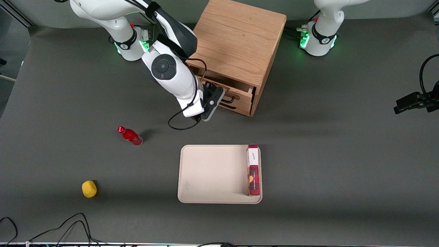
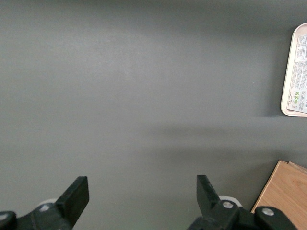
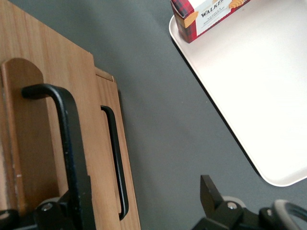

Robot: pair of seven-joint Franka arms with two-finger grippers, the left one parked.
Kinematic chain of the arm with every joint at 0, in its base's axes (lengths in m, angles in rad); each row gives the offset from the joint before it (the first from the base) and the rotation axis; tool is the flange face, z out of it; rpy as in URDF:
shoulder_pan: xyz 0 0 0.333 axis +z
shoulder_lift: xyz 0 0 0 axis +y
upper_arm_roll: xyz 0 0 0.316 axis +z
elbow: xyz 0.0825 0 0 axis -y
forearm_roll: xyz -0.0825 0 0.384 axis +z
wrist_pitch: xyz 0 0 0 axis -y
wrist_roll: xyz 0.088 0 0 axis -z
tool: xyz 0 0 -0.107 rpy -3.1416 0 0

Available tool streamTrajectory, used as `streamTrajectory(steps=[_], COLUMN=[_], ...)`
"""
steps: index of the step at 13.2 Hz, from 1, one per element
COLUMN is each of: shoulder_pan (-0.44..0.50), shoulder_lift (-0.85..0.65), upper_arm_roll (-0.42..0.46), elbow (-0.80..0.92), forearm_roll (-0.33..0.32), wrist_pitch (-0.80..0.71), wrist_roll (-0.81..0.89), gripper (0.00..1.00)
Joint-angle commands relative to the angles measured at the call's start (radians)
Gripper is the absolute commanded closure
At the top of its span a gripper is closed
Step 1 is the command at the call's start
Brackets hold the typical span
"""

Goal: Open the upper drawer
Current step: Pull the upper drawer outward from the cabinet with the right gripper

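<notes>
The claw [image 1: 219, 97] stood open around the upper drawer's [image 1: 236, 92] handle [image 3: 67, 143], the drawer partly out, and needed to close and pull more.

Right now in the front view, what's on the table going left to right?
Yellow ball → red bottle → claw at the upper drawer's handle → red cookie box on the beige tray → the other arm's black gripper.
</notes>
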Motion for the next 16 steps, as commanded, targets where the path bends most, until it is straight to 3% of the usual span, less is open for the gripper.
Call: streamTrajectory(steps=[1,11,16], shoulder_pan=[0.002,0.002,-0.013], shoulder_lift=[0.035,0.064,0.07], upper_arm_roll=[-0.011,-0.035,-0.035], elbow=[0.045,0.096,0.108], forearm_roll=[-0.029,-0.039,-0.074], wrist_pitch=[0.006,0.006,0.006], wrist_roll=[0.001,-0.012,-0.015], gripper=[0.0,0.0,0.0])
